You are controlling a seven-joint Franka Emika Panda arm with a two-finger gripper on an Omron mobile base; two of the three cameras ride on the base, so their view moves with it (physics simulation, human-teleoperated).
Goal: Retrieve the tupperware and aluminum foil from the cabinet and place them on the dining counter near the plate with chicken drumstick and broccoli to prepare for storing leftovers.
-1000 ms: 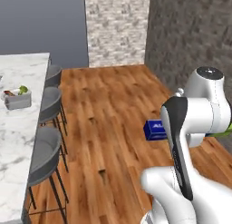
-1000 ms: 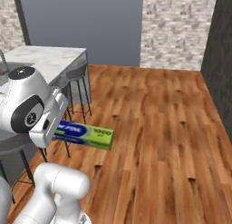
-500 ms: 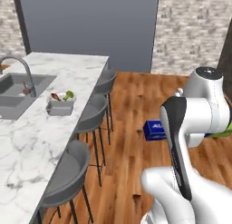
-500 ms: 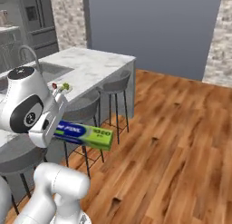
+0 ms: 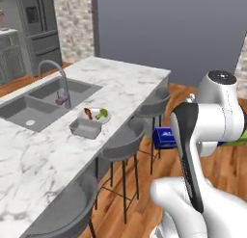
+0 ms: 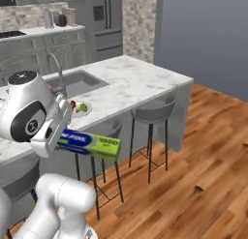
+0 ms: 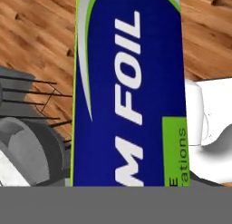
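marble bench (image 5: 125, 87): sink, plate (image 5: 94, 115), tupperware (image 5: 86, 128) | grey stools (image 6: 152, 110), wood floor (image 6: 203, 175) | fingers clamped on aluminum foil (image 6: 89, 142)

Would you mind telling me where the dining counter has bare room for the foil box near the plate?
The dining counter is bare marble beyond the plate, toward its far end, and along the stool-side edge. It is crowded by the sink, where the tupperware sits right against the plate.
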